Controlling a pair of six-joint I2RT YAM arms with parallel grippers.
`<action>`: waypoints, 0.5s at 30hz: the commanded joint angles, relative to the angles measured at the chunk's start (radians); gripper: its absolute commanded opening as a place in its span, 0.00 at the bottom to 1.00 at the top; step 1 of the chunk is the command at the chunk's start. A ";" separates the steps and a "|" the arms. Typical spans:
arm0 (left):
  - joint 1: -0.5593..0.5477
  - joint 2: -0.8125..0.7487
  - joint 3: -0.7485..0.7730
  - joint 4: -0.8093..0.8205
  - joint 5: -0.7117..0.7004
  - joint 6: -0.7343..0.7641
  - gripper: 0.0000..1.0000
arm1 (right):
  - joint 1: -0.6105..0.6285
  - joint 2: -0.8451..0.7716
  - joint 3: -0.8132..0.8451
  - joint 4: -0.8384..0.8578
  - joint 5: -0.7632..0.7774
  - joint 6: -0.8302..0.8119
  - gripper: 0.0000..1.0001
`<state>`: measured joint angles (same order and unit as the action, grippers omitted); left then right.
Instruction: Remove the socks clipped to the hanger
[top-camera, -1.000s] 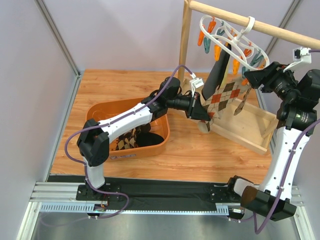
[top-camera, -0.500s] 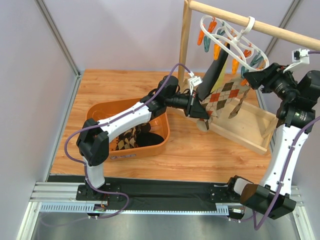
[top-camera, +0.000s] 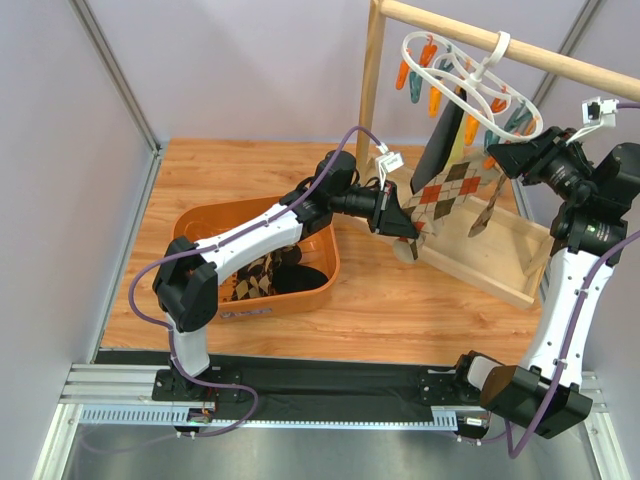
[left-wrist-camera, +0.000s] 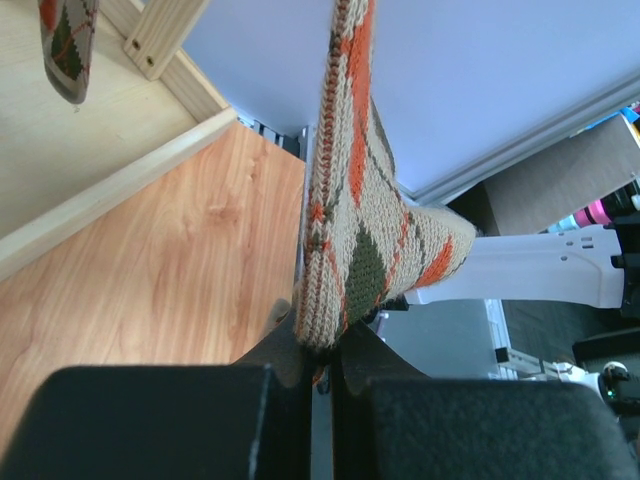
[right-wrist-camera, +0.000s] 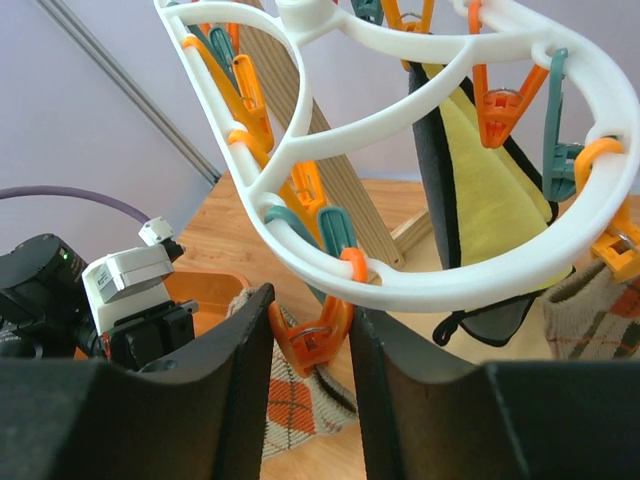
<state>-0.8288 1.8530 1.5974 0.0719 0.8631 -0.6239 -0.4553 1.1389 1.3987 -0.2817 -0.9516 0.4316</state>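
Note:
The white ring hanger (top-camera: 533, 112) hangs from the wooden rail; its rim fills the right wrist view (right-wrist-camera: 440, 280). A brown-and-tan argyle sock (top-camera: 450, 190) hangs stretched from an orange clip (right-wrist-camera: 312, 335). My left gripper (top-camera: 403, 222) is shut on this sock's lower end (left-wrist-camera: 350, 200). My right gripper (top-camera: 498, 158) has its fingers (right-wrist-camera: 240, 380) pressed on both sides of that orange clip. A black-and-yellow sock (top-camera: 445, 140) hangs clipped beside it (right-wrist-camera: 480, 200). Another argyle sock (right-wrist-camera: 600, 315) hangs at the right.
An orange tub (top-camera: 200, 225) at the left holds several socks (top-camera: 265, 275). The wooden post (top-camera: 372, 90) and rail (top-camera: 560, 60) stand over a wooden base tray (top-camera: 500, 265). Grey walls close in both sides.
My left gripper has stayed in place, holding the argyle sock's end. The hanger has swayed a little. My right gripper stays at the orange clip.

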 joint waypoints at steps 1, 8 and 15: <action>0.003 -0.043 0.032 0.045 0.024 -0.007 0.00 | -0.005 -0.016 0.000 0.073 -0.019 0.018 0.34; 0.005 -0.051 0.021 0.043 0.017 -0.003 0.00 | -0.006 -0.018 0.003 0.072 -0.030 0.022 0.15; 0.016 -0.078 0.024 -0.003 -0.012 0.012 0.00 | -0.006 -0.022 0.009 0.062 -0.027 0.029 0.17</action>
<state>-0.8230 1.8526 1.5974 0.0696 0.8608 -0.6231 -0.4595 1.1389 1.3975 -0.2707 -0.9619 0.4488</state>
